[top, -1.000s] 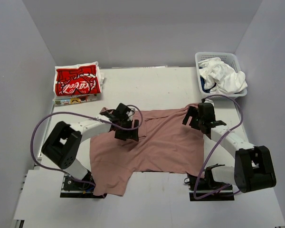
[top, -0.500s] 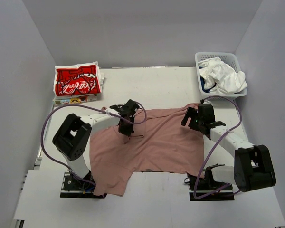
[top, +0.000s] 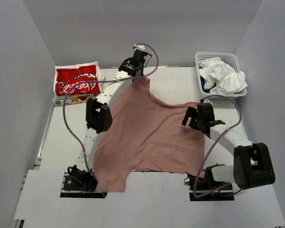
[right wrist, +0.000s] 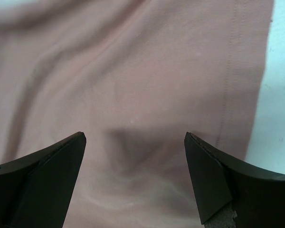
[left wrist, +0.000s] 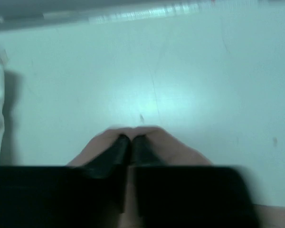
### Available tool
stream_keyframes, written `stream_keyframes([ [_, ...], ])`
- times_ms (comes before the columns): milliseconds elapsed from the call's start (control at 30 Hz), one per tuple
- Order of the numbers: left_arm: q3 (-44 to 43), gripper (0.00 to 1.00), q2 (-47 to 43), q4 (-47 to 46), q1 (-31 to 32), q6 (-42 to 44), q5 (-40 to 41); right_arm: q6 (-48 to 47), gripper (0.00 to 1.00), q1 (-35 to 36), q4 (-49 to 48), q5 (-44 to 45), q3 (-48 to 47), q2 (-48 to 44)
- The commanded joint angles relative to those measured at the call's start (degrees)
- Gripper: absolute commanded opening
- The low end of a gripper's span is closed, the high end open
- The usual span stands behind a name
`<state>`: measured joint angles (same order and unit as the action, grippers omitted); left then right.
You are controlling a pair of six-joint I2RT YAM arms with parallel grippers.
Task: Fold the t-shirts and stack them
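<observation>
The left hand [top: 140, 75] is stretched to the far side of the desk [top: 175, 83], fingers pressed together on a pinch of the dusty pink t-shirt [top: 149, 137], which fans back from there to the near edge. The right hand [top: 192, 117] hangs spread wide over its right hem. A folded red t-shirt [top: 77, 83] lies far left, a white t-shirt [top: 223, 76] in the basket [top: 218, 54] far right

A robotics lab bench cell: bare grey panel walls [top: 19, 57] enclose a white table [top: 175, 88], with 2 cabled robot arms [top: 228, 137] bolted at its near edge.
</observation>
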<state>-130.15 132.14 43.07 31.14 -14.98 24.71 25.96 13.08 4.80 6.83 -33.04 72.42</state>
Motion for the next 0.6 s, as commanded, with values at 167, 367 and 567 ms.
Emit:
stream_keyframes([
  [167, 10.1, 1.0, -2.9, -23.0, -12.6, 5.1, -3.2, -3.4, 0.9, 0.1, 2.2, 0.9, -6.9, 3.6],
  [367, 3.7, 1.0, -3.7, -16.4, -11.9, 5.1, -12.1, -3.7, 0.9, 0.3, -0.7, -0.9, -5.1, 0.2],
  [567, 15.6, 1.0, -6.4, -17.0, -11.4, 5.8, -20.5, -0.6, 0.9, 0.1, 4.1, 4.4, -7.6, 3.2],
])
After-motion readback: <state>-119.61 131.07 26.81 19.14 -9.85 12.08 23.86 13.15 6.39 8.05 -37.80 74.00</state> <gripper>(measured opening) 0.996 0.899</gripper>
